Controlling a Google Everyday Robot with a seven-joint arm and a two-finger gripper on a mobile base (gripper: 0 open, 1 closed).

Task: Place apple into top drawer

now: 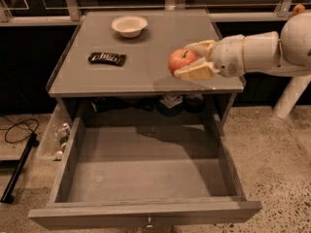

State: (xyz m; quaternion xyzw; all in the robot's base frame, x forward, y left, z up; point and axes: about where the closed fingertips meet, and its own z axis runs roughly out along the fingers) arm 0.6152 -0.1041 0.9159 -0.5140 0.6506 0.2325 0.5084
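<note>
The red apple (181,60) with a yellowish blush sits between the cream fingers (198,72) of my gripper (192,60). The gripper is shut on it and holds it in the air above the front right part of the grey cabinet top (141,72). The white arm reaches in from the right. The top drawer (146,178) is pulled wide open below, its grey inside bare, with a small metal knob (149,222) on the front panel. The apple hangs just behind the drawer's back right corner.
A white bowl (129,25) stands at the back of the cabinet top. A dark snack bar (107,58) lies at its left. A tiny orange fruit (299,8) sits far off at the top right. Cables and a black stand lie on the floor at left.
</note>
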